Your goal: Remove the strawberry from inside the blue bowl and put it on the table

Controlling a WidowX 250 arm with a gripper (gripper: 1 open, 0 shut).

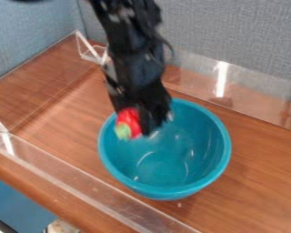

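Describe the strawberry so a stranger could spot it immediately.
Find the big round teal bowl on the wood-grain table. At its left rim, under the black robot hand, is the strawberry. It alone is bright red, with a pale green top.

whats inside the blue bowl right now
Only its bare, smooth interior shows on the near side and right. The gripper, blurred, holds the strawberry over the bowl's left side, and together they cover the far left part, so I can't tell what is there.
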